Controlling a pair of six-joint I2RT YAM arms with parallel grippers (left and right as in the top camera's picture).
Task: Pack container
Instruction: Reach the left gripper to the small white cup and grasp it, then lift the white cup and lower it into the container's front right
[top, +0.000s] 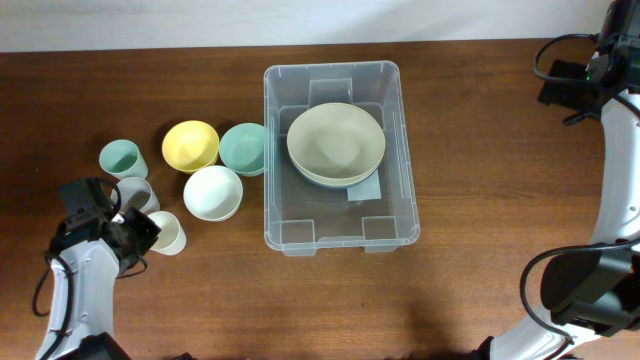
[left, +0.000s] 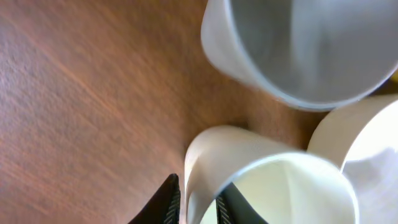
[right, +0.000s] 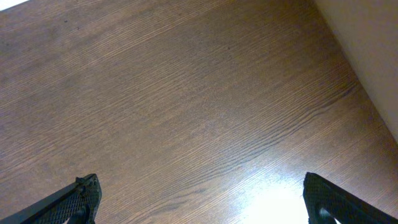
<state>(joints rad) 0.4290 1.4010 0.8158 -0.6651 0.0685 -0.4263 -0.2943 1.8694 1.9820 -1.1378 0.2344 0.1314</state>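
The clear plastic container (top: 340, 230) stands at the table's middle with a pale green bowl (top: 336, 143) inside it. My left gripper (top: 140, 232) is at the left, shut on the rim of a cream cup (top: 166, 232); one finger is inside the cup and one outside, as the left wrist view (left: 196, 205) shows on the cream cup (left: 249, 174). A grey cup (top: 135, 192) stands just behind it and also shows in the left wrist view (left: 305, 50). My right gripper (right: 199, 199) is open and empty over bare wood at the far right.
Left of the container stand a yellow bowl (top: 190, 145), a teal bowl (top: 243, 148), a white bowl (top: 212, 192) and a teal cup (top: 120, 157). The white bowl's edge shows in the left wrist view (left: 367, 149). The right arm's base (top: 590, 290) is at the lower right.
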